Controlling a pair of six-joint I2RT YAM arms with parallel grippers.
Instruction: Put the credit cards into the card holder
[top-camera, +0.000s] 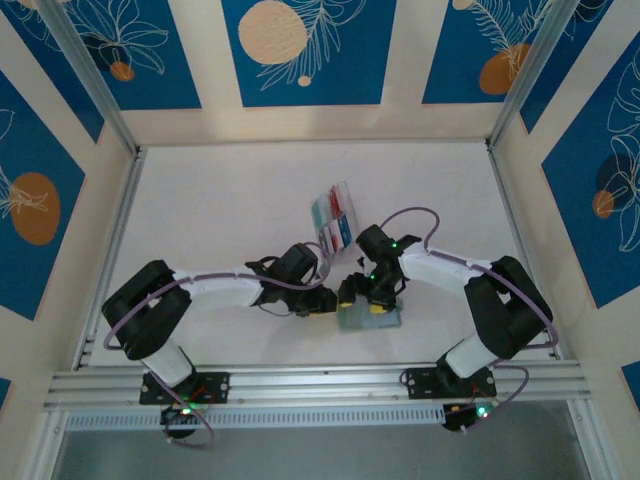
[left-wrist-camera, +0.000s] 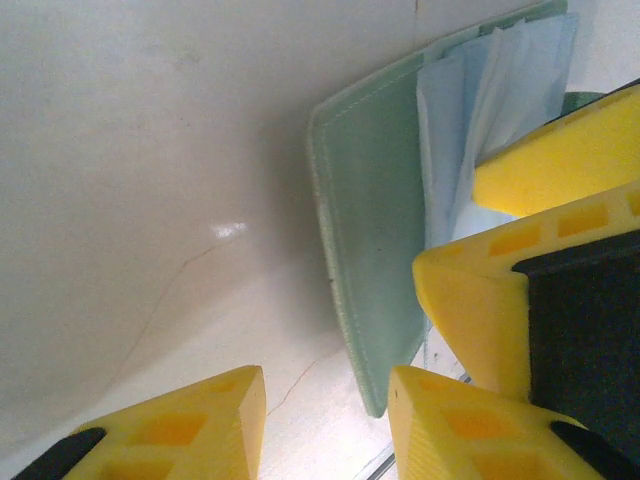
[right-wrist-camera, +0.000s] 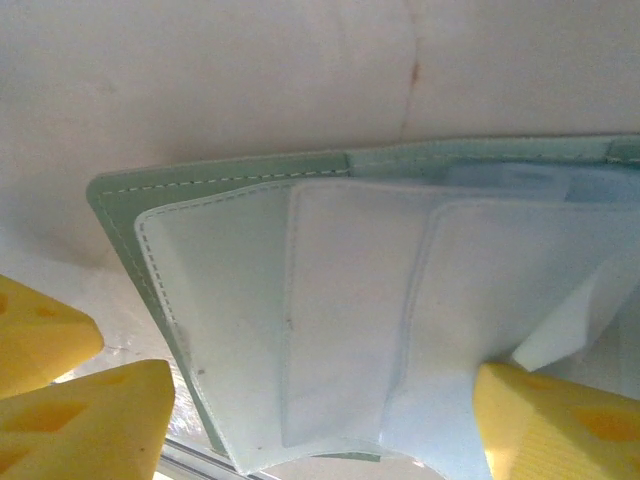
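Top external view: the card holder lies open on the white table near the front edge. The right gripper is over it and the left gripper is just beside its left edge. The credit cards, in red, teal and blue bands, sit in a clear plastic box further back, apart from both grippers; any print on them is too small to read. In the right wrist view the holder's sage-green cover is spread flat with pale stitched pockets facing up and no legible mark on them. The right gripper's yellow fingers are spread wide, one fingertip resting on a pocket leaf and the other off the holder's edge. In the left wrist view the left gripper's fingers are spread apart with bare table between them, and the holder's corner is just beside the other finger.
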